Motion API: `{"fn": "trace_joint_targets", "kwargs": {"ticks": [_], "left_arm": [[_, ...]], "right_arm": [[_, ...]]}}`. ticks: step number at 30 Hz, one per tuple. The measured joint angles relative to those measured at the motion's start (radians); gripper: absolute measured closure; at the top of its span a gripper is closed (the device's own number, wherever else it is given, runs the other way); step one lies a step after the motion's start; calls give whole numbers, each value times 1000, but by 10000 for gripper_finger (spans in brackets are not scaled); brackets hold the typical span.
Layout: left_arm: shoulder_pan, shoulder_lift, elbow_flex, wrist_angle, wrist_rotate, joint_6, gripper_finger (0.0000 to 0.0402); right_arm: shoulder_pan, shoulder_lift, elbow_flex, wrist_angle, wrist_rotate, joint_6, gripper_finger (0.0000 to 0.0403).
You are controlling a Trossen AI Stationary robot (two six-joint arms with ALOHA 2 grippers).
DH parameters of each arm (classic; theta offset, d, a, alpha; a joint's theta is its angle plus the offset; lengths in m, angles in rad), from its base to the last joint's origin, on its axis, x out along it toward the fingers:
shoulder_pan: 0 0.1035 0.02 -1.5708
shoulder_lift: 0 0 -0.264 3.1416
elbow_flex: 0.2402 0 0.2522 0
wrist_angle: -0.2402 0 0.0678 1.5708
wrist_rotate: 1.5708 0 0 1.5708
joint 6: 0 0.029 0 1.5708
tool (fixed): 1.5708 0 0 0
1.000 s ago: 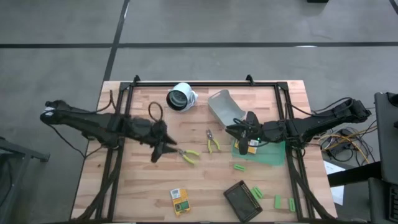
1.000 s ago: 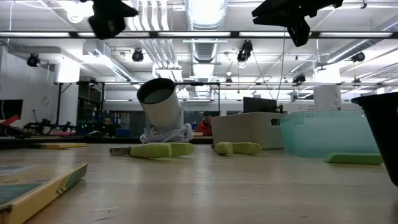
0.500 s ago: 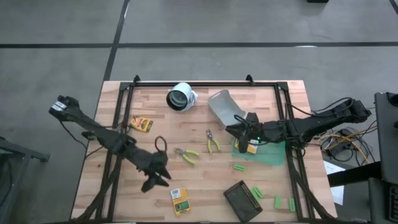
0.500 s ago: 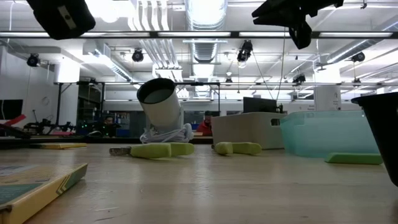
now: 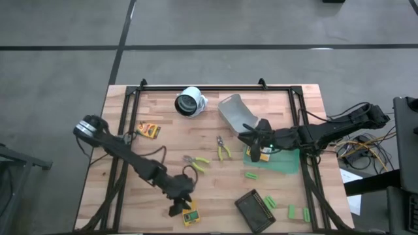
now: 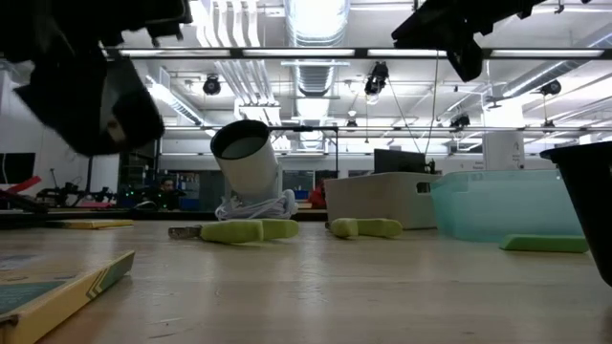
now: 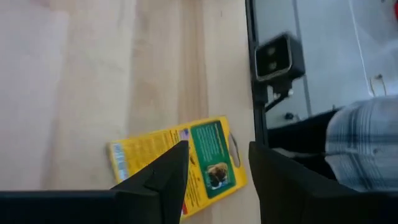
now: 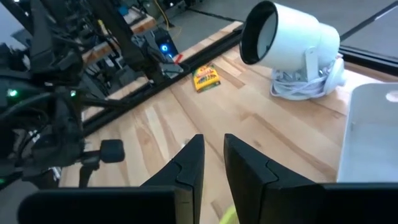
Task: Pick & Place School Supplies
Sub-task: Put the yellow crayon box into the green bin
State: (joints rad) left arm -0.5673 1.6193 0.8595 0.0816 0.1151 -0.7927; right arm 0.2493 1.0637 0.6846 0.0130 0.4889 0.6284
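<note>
Your left tool (image 5: 179, 207) hangs over front of surface (image 5: 163, 150), fingers apart, nothing between them. Yellow pack (image 5: 189, 212) lies flat on surface just beside it, under fingertips (image 7: 163, 177) in left wrist view, not gripped.

Your right tool (image 5: 245, 137) sits over green bin (image 5: 287, 163), fingers (image 8: 186, 165) nearly together with narrow gap, holding nothing you can see.

Second yellow pack (image 5: 149, 130) lies well apart, at left side. Two pliers (image 5: 196, 163) lie at middle, between both tools. Green blocks (image 5: 252, 175) lie near dark tray (image 5: 251, 209).
</note>
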Motion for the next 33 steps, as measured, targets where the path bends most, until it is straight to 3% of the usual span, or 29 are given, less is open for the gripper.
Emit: {"fn": "trace_joint_targets", "kwargs": {"ticks": [7, 18, 33], "left_arm": [[-6, 85, 59, -3, 77, -1, 228], [-4, 106, 53, -152, 78, -1, 228], [63, 96, 53, -241, -48, 120, 228]], "right_arm": [[0, 0, -1, -47, -1, 0, 344], [0, 0, -2, -62, 0, 0, 344], [0, 0, -7, -62, 0, 0, 342]]}}
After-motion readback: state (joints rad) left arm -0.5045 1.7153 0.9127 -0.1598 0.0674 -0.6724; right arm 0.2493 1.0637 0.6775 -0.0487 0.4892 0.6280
